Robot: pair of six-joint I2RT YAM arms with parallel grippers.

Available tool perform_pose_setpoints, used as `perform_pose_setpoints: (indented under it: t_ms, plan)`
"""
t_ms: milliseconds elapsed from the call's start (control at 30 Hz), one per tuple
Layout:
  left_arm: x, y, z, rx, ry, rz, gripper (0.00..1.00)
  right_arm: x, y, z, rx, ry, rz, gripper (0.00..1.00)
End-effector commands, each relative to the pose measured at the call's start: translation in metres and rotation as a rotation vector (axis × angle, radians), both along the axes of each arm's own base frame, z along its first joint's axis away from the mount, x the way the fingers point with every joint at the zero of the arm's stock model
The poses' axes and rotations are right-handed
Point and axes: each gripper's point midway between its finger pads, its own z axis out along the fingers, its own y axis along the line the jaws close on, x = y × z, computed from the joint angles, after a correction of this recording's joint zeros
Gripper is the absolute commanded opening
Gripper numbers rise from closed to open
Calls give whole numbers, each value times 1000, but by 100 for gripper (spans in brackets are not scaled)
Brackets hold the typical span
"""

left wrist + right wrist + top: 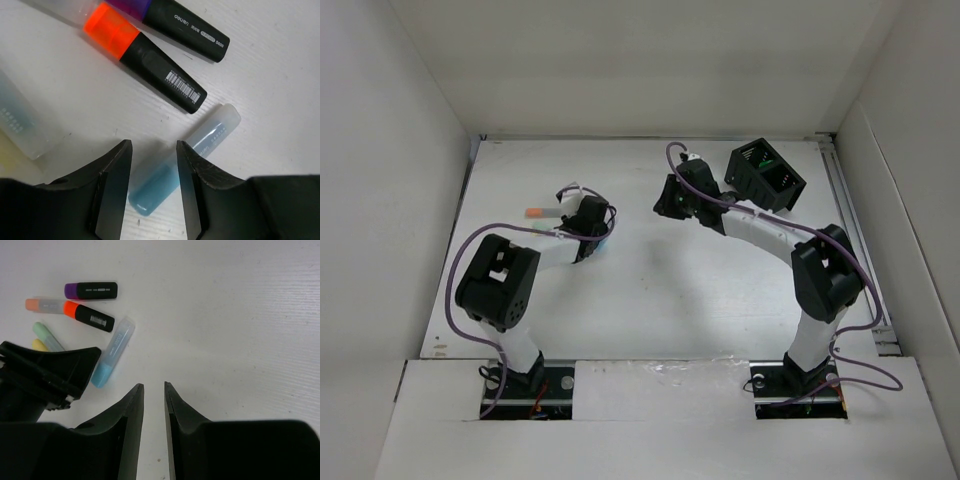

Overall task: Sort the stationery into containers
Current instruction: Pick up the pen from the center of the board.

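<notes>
Left hand [152, 147] sits low over the surface [270, 75], fingers apart w/ the bluer end of the light blue highlighter [212, 131] btwn them. It's translucent, paler toward the far end, lying flat. Just beside it are an orange-capped highlighter [145, 55], black body w/ barcode, and a purple-capped one [185, 25]. Right hand [154, 387] has its fingers a narrow gap apart, holding nothing. Black two-compartment box [765, 175] is far right, well apart from the markers.

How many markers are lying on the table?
6, clustered by the left gripper: purple-capped, pale orange, orange-capped, light blue under it, green, yellow half hidden. More may be hidden.
</notes>
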Motion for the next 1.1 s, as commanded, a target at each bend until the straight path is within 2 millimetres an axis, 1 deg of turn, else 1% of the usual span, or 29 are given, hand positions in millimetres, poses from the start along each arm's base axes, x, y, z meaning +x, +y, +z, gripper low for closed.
perform_pose_setpoints:
  t_ms: [0, 33, 67, 100, 133, 167, 200, 233, 267, 300, 333, 367, 400, 433, 533, 567, 600, 633, 667, 700, 767, 867, 933, 1000, 1067]
  plan:
    - [2, -1, 38, -43, -102, 4, 38, 3, 1, 12, 27, -21, 9, 29]
    - [2, 1, 38, -37, -105, 12, 39, 3, 1, 8, 22, -13, 9, 29]
    - [9, -1, 49, -38, -121, 19, 41, 3, 1, 8, 22, -13, 9, 29]
    - [12, 0, 54, -33, -130, 28, 41, 3, 1, 8, 22, -13, 9, 29]
    - [12, 2, 43, -7, -97, 37, 42, 3, 1, 8, 22, -13, 9, 29]
    - [21, 1, 49, -3, -109, 47, 45, 3, 1, 8, 22, -13, 9, 30]
    - [25, -1, 47, 1, -102, 47, 46, 3, 1, 12, 27, -21, 9, 30]
    - [31, -2, 40, 23, -81, 57, 47, 3, 1, 12, 27, -21, 9, 30]
    - [28, 0, 27, 41, -47, 56, 47, 3, 1, 12, 27, -21, 9, 30]
    - [37, -5, 32, 38, -52, 56, 47, 4, -4, 8, 22, -13, -1, 30]
    - [39, -5, 27, 47, -35, 56, 47, 4, -4, 13, 28, -22, -1, 30]
    - [39, -4, 17, 59, -15, 67, 47, 4, -4, 13, 28, -22, -1, 30]
    - [39, -4, 17, 59, -14, 67, 47, 4, -4, 13, 28, -22, -1, 30]
    - [38, -4, 13, 56, -7, 73, 47, 4, -4, 13, 28, -22, -1, 30]
    - [41, -4, 13, 36, -9, 67, 47, 2, -3, 14, 34, -18, 10, 30]
    - [42, -1, 13, 29, -10, 82, 47, 2, -3, 14, 34, -18, 10, 31]
    - [42, -3, 13, 22, -7, 75, 47, 4, -5, 14, 38, -16, 8, 31]
    - [44, 2, 10, 22, -7, 85, 47, 4, -5, 14, 38, -16, 8, 31]
    - [44, -1, 9, 13, -2, 76, 47, 4, -5, 14, 38, -16, 8, 31]
    - [42, 3, 4, 14, 18, 78, 47, 4, -5, 14, 38, -16, 8, 31]
    - [46, 1, 7, 10, 8, 78, 47, 3, -4, 14, 42, -13, 16, 31]
    - [45, 2, 8, 13, 16, 78, 48, 2, -3, 14, 47, -10, 23, 31]
    - [43, 3, 0, 27, 44, 78, 48, 2, -3, 14, 47, -10, 23, 31]
    - [47, 3, 3, 46, 49, 79, 49, 2, -3, 14, 47, -10, 23, 31]
    - [43, 9, -4, 87, 84, 84, 49, 1, -2, 14, 51, -7, 31, 31]
